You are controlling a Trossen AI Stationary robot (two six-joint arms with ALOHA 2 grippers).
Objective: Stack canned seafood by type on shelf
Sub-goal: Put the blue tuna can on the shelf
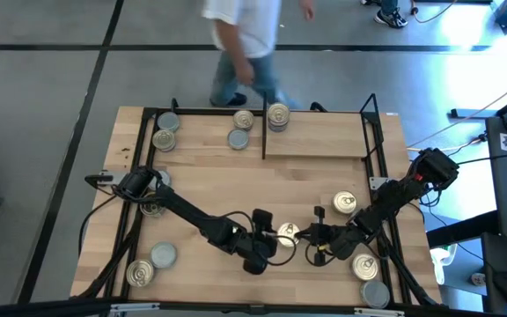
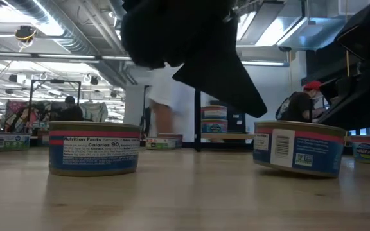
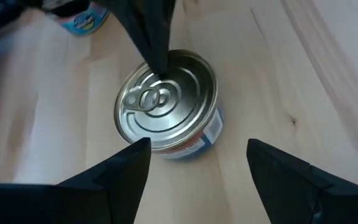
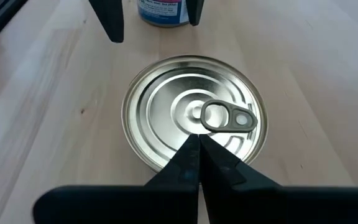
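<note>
A gold pull-tab tin point(image 1: 286, 233) stands upright on the tabletop between my two grippers. My right gripper point(image 4: 199, 143) is shut, and its tips rest on this tin's lid. My left gripper point(image 3: 197, 158) is open; its fingers stand just short of the tin point(image 3: 166, 102), one to either side, touching nothing. The shelf point(image 1: 319, 139) lies at the far edge with a black divider point(image 1: 264, 132). Several tins sit in its left bay point(image 1: 163, 139), and a short stack point(image 1: 277, 116) stands just right of the divider. My right gripper presses its shut fingertips point(image 3: 159, 68) on the tin's lid point(image 4: 185, 124), just beside the pull tab point(image 4: 229, 117). The fingers slant down from the table's right side. The tin stays on the tabletop.
Loose tins lie at the near left point(image 1: 139, 273), the near right point(image 1: 363, 264) and right of centre point(image 1: 344, 204). Two tins point(image 2: 94, 147) point(image 2: 297, 147) show close in the low view. A person point(image 1: 245, 44) stands beyond the far edge. Bare wood lies between shelf and grippers.
</note>
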